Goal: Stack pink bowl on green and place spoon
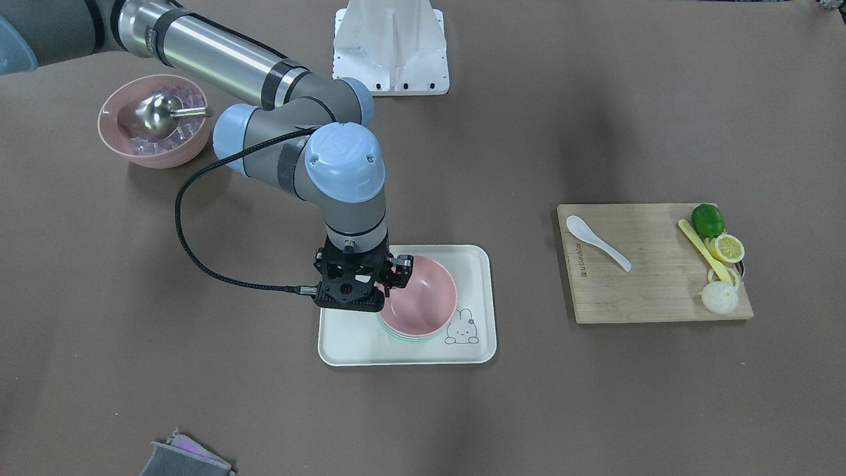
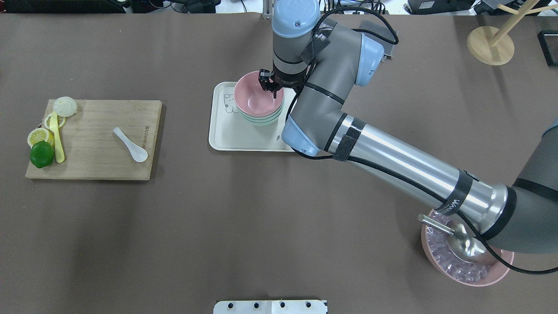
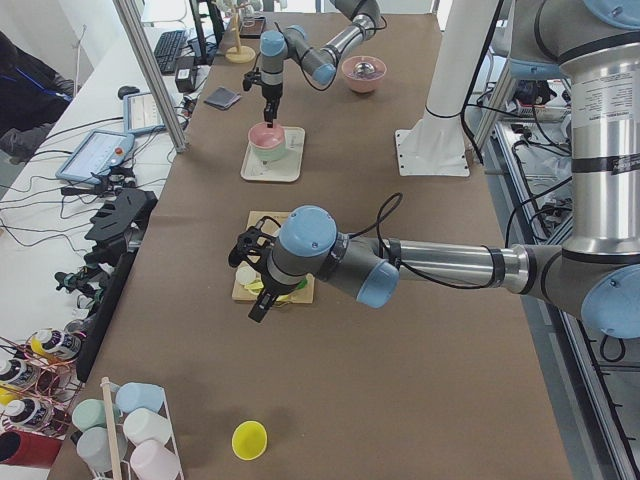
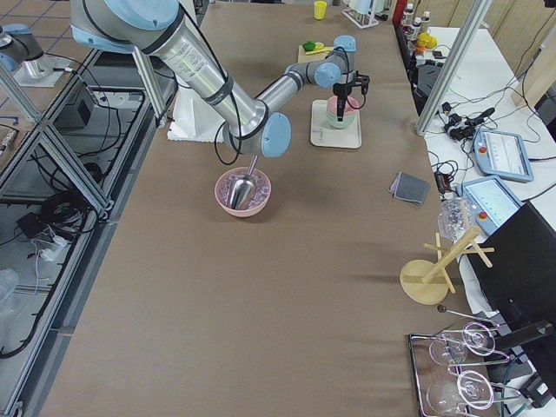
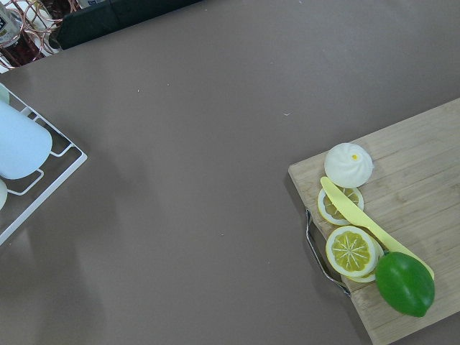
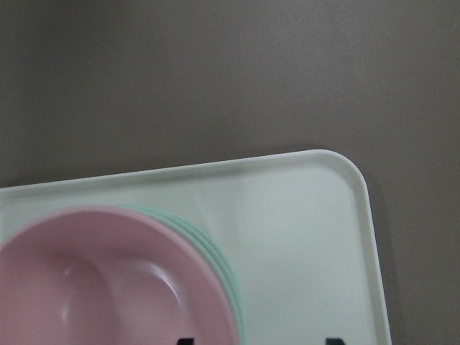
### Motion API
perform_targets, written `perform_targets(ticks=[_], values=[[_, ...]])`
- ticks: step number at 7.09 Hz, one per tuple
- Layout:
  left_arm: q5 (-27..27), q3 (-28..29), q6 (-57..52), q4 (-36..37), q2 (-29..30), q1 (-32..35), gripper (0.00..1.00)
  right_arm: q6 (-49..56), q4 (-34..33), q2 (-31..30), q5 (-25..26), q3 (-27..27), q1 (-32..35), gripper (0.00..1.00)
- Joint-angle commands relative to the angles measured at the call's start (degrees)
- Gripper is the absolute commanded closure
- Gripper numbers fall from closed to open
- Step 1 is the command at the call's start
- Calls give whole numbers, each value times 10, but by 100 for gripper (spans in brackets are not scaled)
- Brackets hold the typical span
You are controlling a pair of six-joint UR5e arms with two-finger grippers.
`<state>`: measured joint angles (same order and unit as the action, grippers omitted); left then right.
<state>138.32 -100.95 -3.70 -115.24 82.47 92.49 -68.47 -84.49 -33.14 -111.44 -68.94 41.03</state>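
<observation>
Centre of the table [image 1: 595,396]: round-cornered cream tray [image 1: 477,264] with a rabbit drawing. Pink plastic bowl [image 1: 423,297]: sits upright, nested on top of a stack of pale green bowls [image 2: 260,119], with only thin green rims peeking out beneath. Touches nothing else on the tray.

Right tool [image 2: 271,89]: points straight down over the pink bowl's rim, on the side toward the robot's right. Released, not clenched: in the wrist view, shows two black fingertips [image 6: 332,341] set well apart, one over the pink interior, the other over bare tray, with the bowl's wall between. Grasps nothing.

White ceramic soup spoon [image 1: 598,242]: lies flat on a wooden cutting board [image 1: 634,291], well apart from the tray, over on the robot's left half of the table. Shares the board with a green lime [image 1: 708,220], a halved lemon [image 1: 727,248], a yellow plastic knife [image 1: 700,246] and a white bun-shaped piece [image 1: 719,297], all clustered at the board's end farthest from the tray and clear of the spoon.

Left tool [image 3: 256,298]: hangs above bare table beyond that cluttered end of the board, visible only from the side camera. Cannot tell whether clenched or released.

Elsewhere, on the robot's right: salmon-pink bowl of clear ice cubes [image 1: 165,157] with a shiny metal scoop [image 1: 155,114] resting in it, partly under the right forearm in the overhead view. Folded grey cloth [image 1: 188,459] at the table's edge on the operators' side.
</observation>
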Motion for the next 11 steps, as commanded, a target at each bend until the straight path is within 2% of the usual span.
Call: perform_targets(ticks=[1, 3, 4, 5, 7, 8, 9, 10, 11], values=[[0, -3, 62, 1, 7, -8, 2, 20, 0, -31, -3, -19, 20, 0], [-5, -30, 236, -5, 14, -54, 2, 149, 4, -150, -4, -121, 64, 0], [-9, -44, 315, -4, 24, -70, 2, 200, 2, -183, -18, -158, 99, 0], [-19, -48, 397, -5, 41, -103, 2, 250, 2, -200, -60, -166, 141, 0], [-120, -52, 570, -5, 91, -204, 2, 431, 0, -275, -150, -187, 260, 0], [-154, -52, 664, -3, 121, -251, 2, 500, -14, -305, -174, -185, 319, 0], [-226, -47, 776, 4, 155, -312, 3, 589, -39, -333, -176, -187, 358, 0], [-298, -43, 804, 37, 175, -367, 2, 658, -55, -357, -179, -186, 398, 0], [-340, -39, 847, 86, 203, -399, 3, 690, -72, -379, -179, -187, 440, 0]])
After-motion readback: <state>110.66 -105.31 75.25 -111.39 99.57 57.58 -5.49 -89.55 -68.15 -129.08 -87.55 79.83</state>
